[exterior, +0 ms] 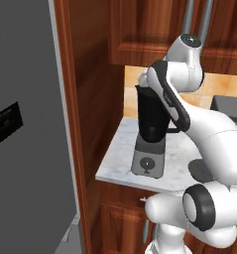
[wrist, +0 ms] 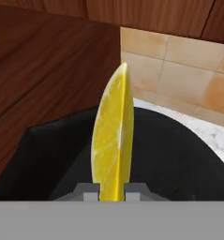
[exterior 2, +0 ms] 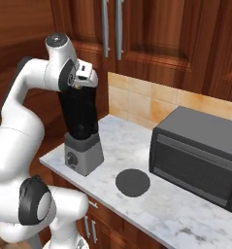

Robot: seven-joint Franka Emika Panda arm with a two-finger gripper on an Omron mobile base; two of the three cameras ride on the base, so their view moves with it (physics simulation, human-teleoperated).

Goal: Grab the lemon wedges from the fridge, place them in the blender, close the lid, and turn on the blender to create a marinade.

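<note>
Writing on the fridge (exterior: 26,129) door's small black panel (exterior: 5,124) is too blurred to read. Gripper (wrist: 112,191) is pinching a lemon wedge (wrist: 114,145) upright between its fingertips, hanging right over the open mouth of the blender (exterior 2: 81,131) on the counter (exterior 2: 185,209).

no readable text anywhere.
</note>
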